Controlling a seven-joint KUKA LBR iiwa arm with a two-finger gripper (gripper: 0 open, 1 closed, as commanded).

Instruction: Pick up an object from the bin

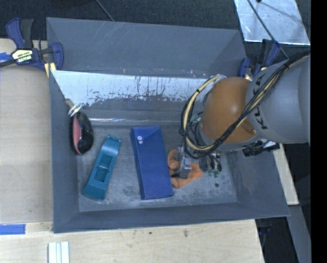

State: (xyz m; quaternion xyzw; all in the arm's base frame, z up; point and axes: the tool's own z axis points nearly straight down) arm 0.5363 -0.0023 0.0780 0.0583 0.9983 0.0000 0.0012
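Four loose things in the bin (pixel 152 51): one dark blue box (pixel 151 162), one light blue dispenser (pixel 102 167), one red-and-black oval (pixel 81 133) by the left wall, one orange piece (pixel 190 177). Down low over that orange piece, the hand (pixel 181 166), just right of the box's long side. Cannot tell whether set wide or narrow.

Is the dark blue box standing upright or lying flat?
Lying flat: the dark blue box rests broad face up on the floor of the bin.

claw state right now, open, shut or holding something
Claw: cannot be told whether open or closed; it is down at a small irregular orange object beside the dark blue rectangular box.
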